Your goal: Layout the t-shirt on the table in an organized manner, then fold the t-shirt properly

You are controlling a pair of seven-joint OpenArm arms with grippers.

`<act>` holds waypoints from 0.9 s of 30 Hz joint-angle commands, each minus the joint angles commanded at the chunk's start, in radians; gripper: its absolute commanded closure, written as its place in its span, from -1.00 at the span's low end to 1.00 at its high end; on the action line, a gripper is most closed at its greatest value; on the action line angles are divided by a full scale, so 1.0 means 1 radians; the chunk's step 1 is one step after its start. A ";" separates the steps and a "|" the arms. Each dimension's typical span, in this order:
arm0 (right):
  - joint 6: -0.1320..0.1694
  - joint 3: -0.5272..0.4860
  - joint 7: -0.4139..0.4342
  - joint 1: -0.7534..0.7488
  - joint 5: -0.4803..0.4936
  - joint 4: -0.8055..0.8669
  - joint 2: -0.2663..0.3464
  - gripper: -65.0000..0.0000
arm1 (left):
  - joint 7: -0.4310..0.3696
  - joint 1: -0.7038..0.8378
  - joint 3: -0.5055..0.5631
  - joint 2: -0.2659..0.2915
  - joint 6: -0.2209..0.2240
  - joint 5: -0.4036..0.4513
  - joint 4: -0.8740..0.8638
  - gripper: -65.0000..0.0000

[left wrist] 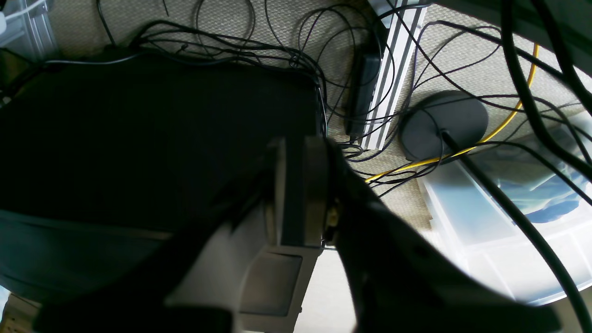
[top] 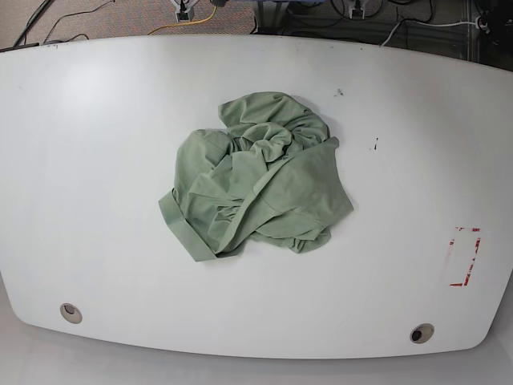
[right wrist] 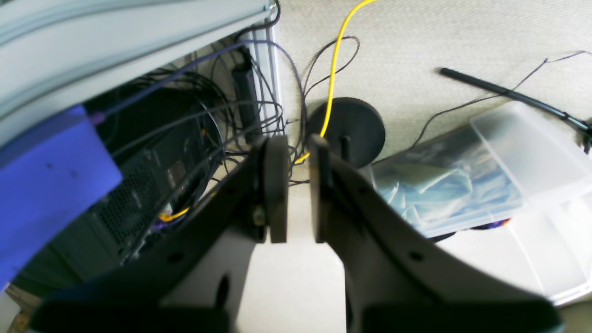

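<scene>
At the middle of the table (top: 96, 160), the t-shirt (top: 256, 176) lies in 1 crumpled heap, folds piled over one another; no sleeve, collar or hem can be identified with confidence from the base view. A thick rolled edge shows at the heap's lower left. The cloth sits well apart from the red tape rectangle (top: 465, 257) and from the 2 grommet holes (top: 70, 312) near the front edge.

Only the gripper tips of both arms appear in the base view, at its top edge. Both wrist cameras look down at carpet, tangled cables (left wrist: 286, 46) and clear plastic bins (right wrist: 462, 185), so both arms appear to be parked off the table. The right gripper (right wrist: 296, 185) holds nothing, its pads set apart by a narrow gap. The left gripper (left wrist: 300, 194) is dark and blurred; its pads seem set a little apart, but the exposure is poor.

Assessment: layout has not begun. To do it well, each gripper should take 1 outer edge of the heap, on opposite sides, pinching a single layer only, then lift and draw apart so the folds fall open.
</scene>
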 joint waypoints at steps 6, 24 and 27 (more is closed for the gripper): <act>0.000 0.009 0.001 -0.010 0.005 0.001 0.001 0.76 | 0.002 -0.001 -0.013 0.000 0.001 0.008 -0.008 0.79; -0.002 0.014 -0.011 -0.008 -0.003 0.015 0.000 0.75 | 0.022 0.004 -0.045 -0.007 -0.026 0.010 0.015 0.80; -0.002 0.014 -0.011 -0.009 -0.003 0.016 0.000 0.75 | 0.025 0.007 -0.039 -0.008 -0.029 0.010 0.020 0.80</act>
